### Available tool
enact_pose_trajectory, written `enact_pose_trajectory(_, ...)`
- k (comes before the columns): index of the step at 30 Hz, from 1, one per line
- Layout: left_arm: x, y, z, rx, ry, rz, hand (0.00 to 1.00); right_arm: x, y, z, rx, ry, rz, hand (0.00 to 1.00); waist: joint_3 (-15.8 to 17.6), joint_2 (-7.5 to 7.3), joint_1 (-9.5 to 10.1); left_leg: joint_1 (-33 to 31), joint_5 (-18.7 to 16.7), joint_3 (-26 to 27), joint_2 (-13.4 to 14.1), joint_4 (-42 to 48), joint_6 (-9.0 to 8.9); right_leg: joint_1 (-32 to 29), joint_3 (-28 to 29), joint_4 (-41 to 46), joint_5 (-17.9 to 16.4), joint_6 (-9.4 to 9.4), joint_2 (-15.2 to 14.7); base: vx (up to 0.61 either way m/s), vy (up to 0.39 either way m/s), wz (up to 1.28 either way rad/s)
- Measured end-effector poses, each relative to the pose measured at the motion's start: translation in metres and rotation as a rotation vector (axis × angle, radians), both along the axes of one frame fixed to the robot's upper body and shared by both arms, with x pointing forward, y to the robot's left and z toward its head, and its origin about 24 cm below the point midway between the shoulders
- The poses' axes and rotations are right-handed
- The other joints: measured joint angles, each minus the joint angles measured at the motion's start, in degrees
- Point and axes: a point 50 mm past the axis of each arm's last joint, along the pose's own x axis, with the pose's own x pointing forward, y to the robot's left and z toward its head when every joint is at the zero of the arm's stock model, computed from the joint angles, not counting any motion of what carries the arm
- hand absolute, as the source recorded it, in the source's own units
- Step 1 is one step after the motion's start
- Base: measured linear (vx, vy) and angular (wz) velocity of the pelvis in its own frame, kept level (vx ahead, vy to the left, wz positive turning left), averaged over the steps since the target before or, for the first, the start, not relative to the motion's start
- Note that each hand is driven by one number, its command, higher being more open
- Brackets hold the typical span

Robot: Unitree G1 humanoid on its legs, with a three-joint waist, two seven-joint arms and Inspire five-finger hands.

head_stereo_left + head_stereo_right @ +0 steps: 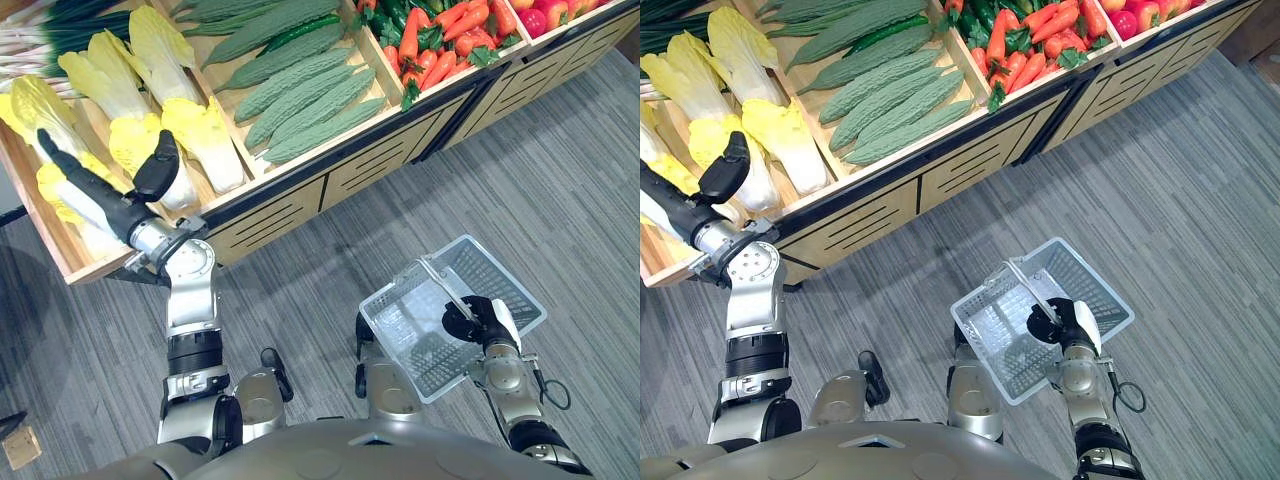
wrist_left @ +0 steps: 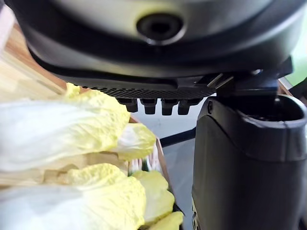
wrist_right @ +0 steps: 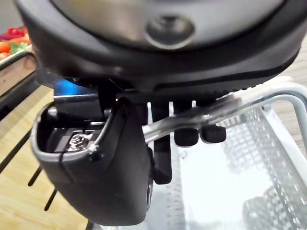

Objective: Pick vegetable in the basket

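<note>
Wooden shelf [image 1: 285,205], left hand [image 1: 108,200] spread over cabbages [image 1: 205,135], right hand [image 1: 482,320] holding basket [image 1: 500,272]

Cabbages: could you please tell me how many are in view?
6, in two rows; in the near row: right cabbage, middle cabbage, left cabbage beneath left hand; others may be hidden.

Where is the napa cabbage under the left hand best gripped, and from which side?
Probably across its thick yellow-white middle, from above: the napa cabbage lies flat in the crate, neighbours close beside it, and the open left hand is above it.
</note>
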Motion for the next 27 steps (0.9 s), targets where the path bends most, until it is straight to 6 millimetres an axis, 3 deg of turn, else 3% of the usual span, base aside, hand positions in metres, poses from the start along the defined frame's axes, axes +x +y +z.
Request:
enact_pose_trajectory(10,-0.015,0.015,-0.020,-0.110,0.030,0.044,1.00,-0.004,0.000,-0.002,0.005,0.008,-0.010,0.00,-0.83,0.19,-0.12,-0.81,0.29,-0.59,0.16,0.06,-0.06,-0.55,-0.03,0.01,0.28,0.26,0.14,-0.02,-0.013,0.01)
enact_pose_trajectory(21,-0.005,0.011,-0.056,-0.210,0.174,-0.002,1.00,-0.002,0.000,-0.001,0.006,0.005,-0.011,0.00,-0.90,0.09,-0.13,-2.09,0.71,-0.58,0.14,0.17,0.22,-1.91,1.30,-0.05,2.18,0.41,0.10,-0.04,0.001,0.00)
enact_pose_trajectory(27,0.007,0.015,-0.054,-0.226,0.183,-0.010,1.00,-0.001,0.001,-0.002,0.007,0.009,-0.007,0.00,-0.88,-0.08,-0.29,-2.39,0.97,-0.28,0.14,0.19,0.36,-2.44,1.77,-0.06,2.64,0.49,0.11,-0.03,0.002,-0.02)
